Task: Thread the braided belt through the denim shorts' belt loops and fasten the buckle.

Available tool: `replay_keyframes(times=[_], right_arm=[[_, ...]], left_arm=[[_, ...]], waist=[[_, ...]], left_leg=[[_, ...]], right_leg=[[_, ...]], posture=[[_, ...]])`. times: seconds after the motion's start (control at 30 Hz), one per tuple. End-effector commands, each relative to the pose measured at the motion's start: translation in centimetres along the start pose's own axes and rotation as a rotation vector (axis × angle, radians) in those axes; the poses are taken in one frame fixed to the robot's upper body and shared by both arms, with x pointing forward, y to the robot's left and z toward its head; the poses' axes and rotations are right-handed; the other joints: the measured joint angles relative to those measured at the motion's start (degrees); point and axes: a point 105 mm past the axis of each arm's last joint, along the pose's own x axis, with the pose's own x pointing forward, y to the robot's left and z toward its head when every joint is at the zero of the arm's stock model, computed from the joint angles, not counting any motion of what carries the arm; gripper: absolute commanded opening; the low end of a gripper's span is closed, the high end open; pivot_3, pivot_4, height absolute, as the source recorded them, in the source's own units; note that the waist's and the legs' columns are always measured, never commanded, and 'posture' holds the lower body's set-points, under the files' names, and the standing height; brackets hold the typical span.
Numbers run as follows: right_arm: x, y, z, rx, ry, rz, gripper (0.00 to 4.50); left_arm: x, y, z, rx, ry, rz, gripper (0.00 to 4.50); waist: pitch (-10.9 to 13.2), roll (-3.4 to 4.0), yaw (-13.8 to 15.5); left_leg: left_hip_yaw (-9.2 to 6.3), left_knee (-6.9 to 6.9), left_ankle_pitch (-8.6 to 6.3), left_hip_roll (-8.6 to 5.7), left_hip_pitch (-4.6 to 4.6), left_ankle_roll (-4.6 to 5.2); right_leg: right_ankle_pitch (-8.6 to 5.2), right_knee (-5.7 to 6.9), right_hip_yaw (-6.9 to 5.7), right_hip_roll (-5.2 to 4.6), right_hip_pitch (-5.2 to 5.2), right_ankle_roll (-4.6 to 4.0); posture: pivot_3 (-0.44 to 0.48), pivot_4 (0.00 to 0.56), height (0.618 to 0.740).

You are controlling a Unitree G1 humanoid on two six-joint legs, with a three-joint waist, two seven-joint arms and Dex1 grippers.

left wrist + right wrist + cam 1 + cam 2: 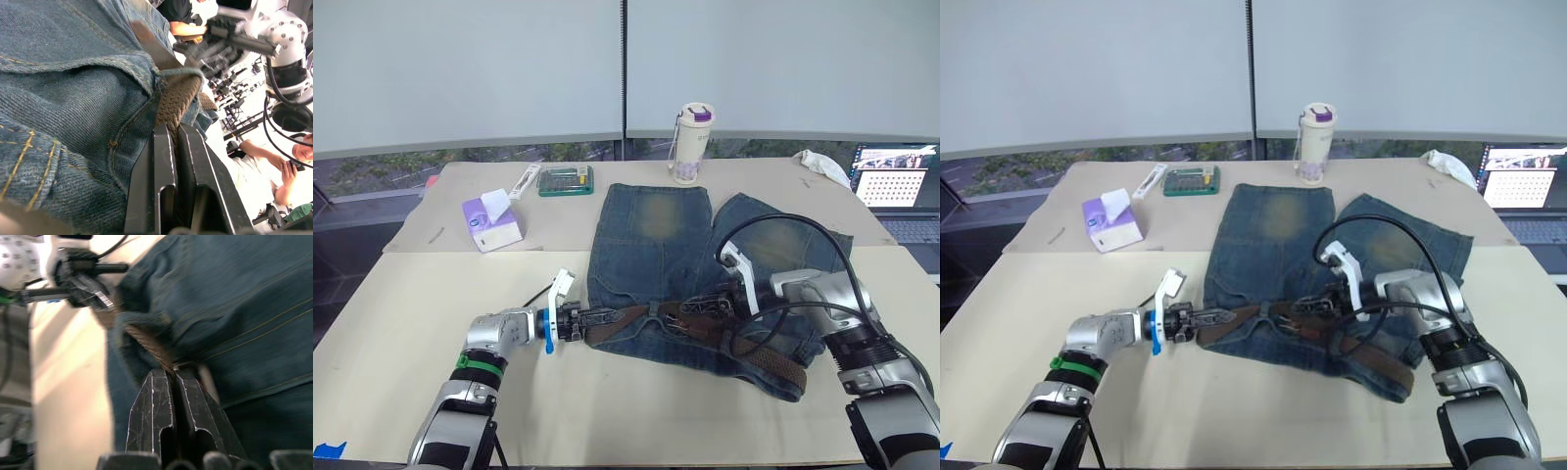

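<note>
Windows run behind a pale worktop (431, 294) where the shorts (656, 255) lie flat, waistband toward the robot, with a tumbler (690, 144) and tissue box (491, 223) further back. From the head views, the belt (773, 360) runs along the waistband, its loose end at the front middle. The left end effector (597, 315) and right end effector (705, 305) both sit on it, near each other.

Left wrist view: the fingers (164, 161) are clamped on the belt just where it exits a loop (181, 74). Right wrist view: closed on the belt too, at the denim's edge.

Braided webbing looks soft and floppy, so it'll buckle if pushed. Probably best to grip close to the loop and pull it through instead.
</note>
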Motion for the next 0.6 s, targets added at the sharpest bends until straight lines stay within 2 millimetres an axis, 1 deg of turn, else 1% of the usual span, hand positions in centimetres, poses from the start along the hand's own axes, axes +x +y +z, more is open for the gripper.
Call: replay_keyframes(times=[0.03, 0.23, 0.33, 0.4, 0.5, 0.6], right_arm=[[-0.5, -1.6, 1.1, -0.061, -0.034, -0.120, 0.05], [0.9, -1.7, 0.1, -0.155, 0.023, -0.162, 0.05], [1.3, -2.0, -0.2, -0.231, 0.041, -0.198, 0.05], [1.3, -1.9, -0.4, -0.246, 0.047, -0.195, 0.05], [1.0, -1.7, -0.6, -0.223, 0.048, -0.171, 0.05], [0.7, -1.9, -0.6, -0.250, 0.056, -0.181, 0.05]], left_arm=[[-0.6, 1.0, -1.4, -0.032, 0.031, 0.060, 0.00], [-0.2, 1.0, -1.3, -0.028, 0.034, 0.065, 0.00], [-0.1, 1.3, -1.4, -0.024, 0.040, 0.083, 0.00], [-0.1, 1.6, -1.5, -0.021, 0.043, 0.102, 0.00], [0.0, 1.8, -1.4, -0.012, 0.036, 0.116, 0.00], [0.0, 1.7, -0.2, 0.033, -0.010, 0.118, 0.00]], waist=[[-0.01, -0.01, 0.01], [-0.05, 0.04, -0.04], [-0.09, 0.04, -0.03], [-0.12, 0.06, -0.02], [-0.19, 0.06, -0.04], [-0.20, 0.06, 0.05]], left_leg=[[0.00, 0.00, 0.00, 0.00, 0.00, 0.00], [0.00, 0.00, 0.00, 0.00, 0.03, 0.00], [0.00, 0.00, 0.00, 0.00, 0.04, -0.01], [0.00, 0.00, 0.00, -0.01, 0.04, -0.01], [0.00, 0.00, 0.01, -0.01, 0.06, -0.01], [-0.01, 0.01, 0.00, -0.01, 0.05, -0.01]], right_leg=[[0.00, 0.00, 0.00, 0.00, 0.01, 0.00], [0.00, 0.02, 0.00, 0.02, 0.02, 0.00], [0.00, 0.02, -0.01, 0.03, 0.02, 0.00], [0.00, 0.02, -0.01, 0.02, 0.03, 0.00], [0.00, 0.02, -0.01, 0.04, 0.04, 0.00], [0.00, 0.01, -0.01, 0.03, 0.05, 0.00]], posture=[[0.000, 0.150, 0.740], [0.000, 0.150, 0.740], [0.000, 0.150, 0.740], [0.000, 0.150, 0.740], [0.000, 0.150, 0.740], [0.000, 0.150, 0.740]])
